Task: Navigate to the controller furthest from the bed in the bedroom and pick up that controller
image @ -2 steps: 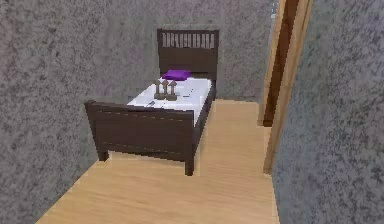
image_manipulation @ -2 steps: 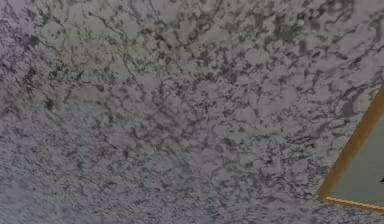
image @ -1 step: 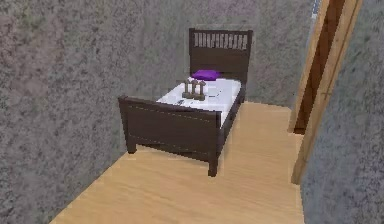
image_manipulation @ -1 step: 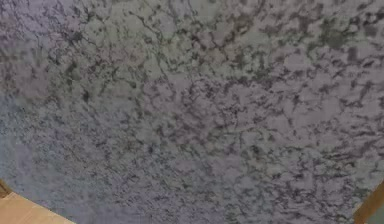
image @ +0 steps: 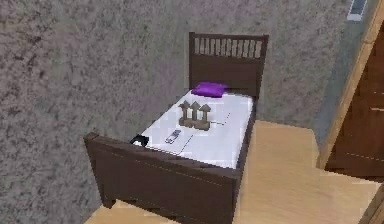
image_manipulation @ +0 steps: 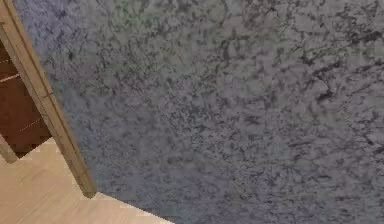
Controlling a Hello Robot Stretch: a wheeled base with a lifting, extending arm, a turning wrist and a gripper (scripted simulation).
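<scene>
**Forward view.** Bed point(image: 160, 178): dark brown wood, with a slatted headboard point(image: 229, 47) at the far end, a solid footboard at the near end and a flat white mattress point(image: 228, 135).

On the mattress:
- a purple pillow point(image: 208, 90) by the headboard
- a tan slatted block point(image: 198, 112) at the centre
- a flat grey oblong point(image: 175, 134) nearer the footboard
- a dark blob point(image: 140, 140) at the near left edge

Either small piece may be the controller; which one cannot be told.

A rough, grey-speckled wall point(image: 80, 70) runs just beside the bed's left side. Floor point(image: 290, 175): pale smooth planks, right of the bed. Far right: a dark panelled door point(image: 365, 125) in a light wooden frame point(image: 343, 105).

**Arm side view.** A speckled wall of like texture; frame and door at left; floor at lower left.
</scene>
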